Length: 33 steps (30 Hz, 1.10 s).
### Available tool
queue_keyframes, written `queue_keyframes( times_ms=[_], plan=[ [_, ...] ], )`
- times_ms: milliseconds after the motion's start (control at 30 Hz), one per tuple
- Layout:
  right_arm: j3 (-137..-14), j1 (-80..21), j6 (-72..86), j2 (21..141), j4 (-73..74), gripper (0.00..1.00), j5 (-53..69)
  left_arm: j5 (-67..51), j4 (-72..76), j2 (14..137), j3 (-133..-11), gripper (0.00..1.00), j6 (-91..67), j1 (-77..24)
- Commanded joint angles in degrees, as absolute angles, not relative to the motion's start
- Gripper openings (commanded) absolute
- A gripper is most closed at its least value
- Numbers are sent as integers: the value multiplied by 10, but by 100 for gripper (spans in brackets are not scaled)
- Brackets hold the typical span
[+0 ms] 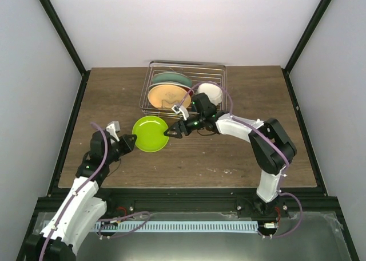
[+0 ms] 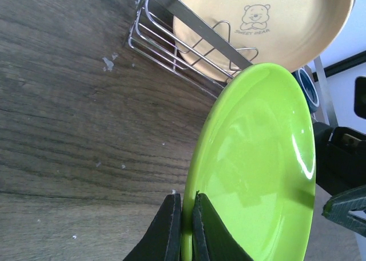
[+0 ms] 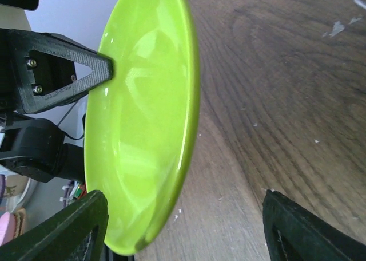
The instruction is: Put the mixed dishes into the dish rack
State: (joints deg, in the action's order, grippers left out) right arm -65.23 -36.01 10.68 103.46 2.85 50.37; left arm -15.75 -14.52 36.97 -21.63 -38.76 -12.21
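Observation:
A lime-green plate [image 1: 150, 134] is held tilted on edge above the table, in front of the dish rack [image 1: 220, 72]. My left gripper [image 1: 129, 141] is shut on its left rim; the left wrist view shows both pads [image 2: 171, 226] pinching the rim of the plate [image 2: 257, 169]. My right gripper [image 1: 171, 131] is open at the plate's right edge. In the right wrist view the plate [image 3: 143, 118] hangs between its spread fingers [image 3: 63, 232], close to the left one, and the gripper [image 3: 183, 215] holds nothing. The rack holds a yellow plate [image 1: 167, 95], a teal plate [image 1: 171, 78] and a white dish [image 1: 209, 92].
The yellow plate [image 2: 257, 20], printed with a bear, leans in the rack's near corner [image 2: 166, 40] just beyond the green plate. A blue-rimmed piece [image 2: 307, 88] peeks from behind the green plate. Black frame posts and white walls enclose the table [image 1: 240, 158].

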Motion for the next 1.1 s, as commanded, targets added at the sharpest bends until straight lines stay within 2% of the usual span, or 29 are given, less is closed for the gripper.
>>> queue_keyframes(
  times_ms=[0,100,333,500,600,800,900,1000,1067],
  plan=[
    [-684,-372,131,1052,-5,72,535,-183,-90,378,-211,0,-388,-128],
    [-690,-378,140,1064,-16,64,541,-192,-70,385,-204,0,-392,-132],
    [-700,-388,145,1077,-23,25,546,-197,-52,392,-196,0,-399,-135],
    [-696,-388,137,1069,-13,7,525,-194,-51,390,-192,1,-400,-135],
    [-695,-388,129,1063,-4,1,507,-187,-55,384,-192,14,-401,-135],
    [-694,-388,119,1052,4,1,490,-175,-75,380,-197,58,-401,-135],
    [-695,-388,108,1039,10,1,470,-170,-83,378,-200,74,-399,-135],
    [-698,-388,83,1018,23,1,447,-158,-102,375,-207,94,-397,-135],
    [-698,-387,63,996,38,1,420,-142,-118,369,-211,100,-395,-135]
  ],
)
